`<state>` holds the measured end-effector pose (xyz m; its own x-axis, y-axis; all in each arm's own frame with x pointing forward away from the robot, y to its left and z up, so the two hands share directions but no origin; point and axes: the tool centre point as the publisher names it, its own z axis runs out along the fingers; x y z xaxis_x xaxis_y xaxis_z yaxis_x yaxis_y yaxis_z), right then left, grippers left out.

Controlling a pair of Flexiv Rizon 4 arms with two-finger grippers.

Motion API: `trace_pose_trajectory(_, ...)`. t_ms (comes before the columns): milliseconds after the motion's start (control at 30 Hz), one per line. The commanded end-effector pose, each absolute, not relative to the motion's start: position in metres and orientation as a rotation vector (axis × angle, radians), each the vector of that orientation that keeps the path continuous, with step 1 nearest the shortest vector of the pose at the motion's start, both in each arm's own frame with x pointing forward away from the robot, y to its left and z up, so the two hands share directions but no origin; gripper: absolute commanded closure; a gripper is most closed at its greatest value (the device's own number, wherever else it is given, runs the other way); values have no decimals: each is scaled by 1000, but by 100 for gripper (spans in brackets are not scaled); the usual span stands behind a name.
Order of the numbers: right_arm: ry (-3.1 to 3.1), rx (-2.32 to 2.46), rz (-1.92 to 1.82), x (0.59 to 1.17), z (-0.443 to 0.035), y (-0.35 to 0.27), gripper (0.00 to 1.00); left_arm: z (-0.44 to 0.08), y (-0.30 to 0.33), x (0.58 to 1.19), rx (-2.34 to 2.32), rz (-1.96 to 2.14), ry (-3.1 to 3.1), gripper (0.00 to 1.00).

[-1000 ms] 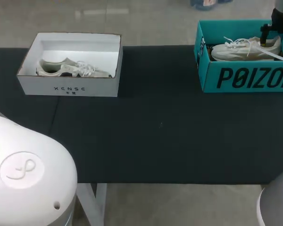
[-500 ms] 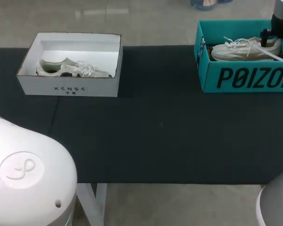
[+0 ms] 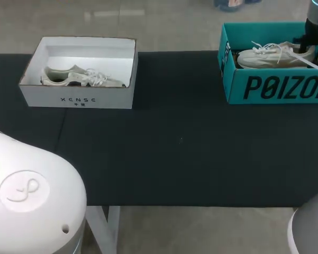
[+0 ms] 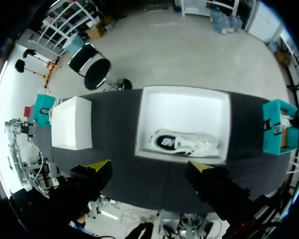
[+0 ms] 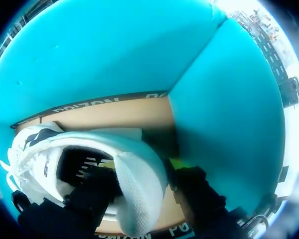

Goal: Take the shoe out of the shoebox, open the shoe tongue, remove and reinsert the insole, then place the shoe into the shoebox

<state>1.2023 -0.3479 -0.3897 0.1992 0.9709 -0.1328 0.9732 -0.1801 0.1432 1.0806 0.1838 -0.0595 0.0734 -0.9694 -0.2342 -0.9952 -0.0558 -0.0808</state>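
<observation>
On the black table [image 3: 180, 159], a white box [image 3: 77, 98] at left holds a sneaker [image 3: 79, 76], the left gripper [image 4: 149, 172] hangs above it, jaws apart, and at right the right gripper [image 5: 142, 167] is closing on the heel of the shoe [image 3: 270, 55] inside the teal shoebox [image 3: 275, 87].

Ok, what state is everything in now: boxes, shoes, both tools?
teal box: open, shoe inside.
teal-box shoe: in its box, heel between right tool's fingers, not yet gripped.
white box: open, shoe inside.
white-box shoe: lying in its box, untouched.
left tool: open, above white box, holding nothing.
right tool: closing on teal-box shoe's heel, one finger inside the shoe.
</observation>
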Motion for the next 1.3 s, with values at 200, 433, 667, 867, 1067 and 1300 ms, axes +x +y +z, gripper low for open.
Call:
trace_pose_trajectory(200, 1944, 2357, -294, 1211, -389, -354, 100, -61, 184, 1078, -2126, 163, 1991, 0)
trace_pose_trajectory(433, 1867, 2352, -256, 1204, -362, -359, 100, -61, 184, 1078, -2126, 163, 1991, 0)
trace_pose_trajectory(667, 1833, 2357, -117, 1190, -317, -352, 100, -61, 184, 1078, -2126, 163, 1991, 0)
trace_pose_trajectory(867, 1783, 2372, 59, 1171, -270, -336, 100, -61, 184, 1078, -2126, 163, 1991, 0)
trace_pose_trajectory(1067, 1730, 2364, 207, 1149, -227, -317, 100, -61, 184, 1078, -2126, 163, 1991, 0)
trace_pose_trajectory(1300, 1717, 2310, 298, 1117, -189, -295, 100, -61, 184, 1078, -2126, 163, 1991, 0)
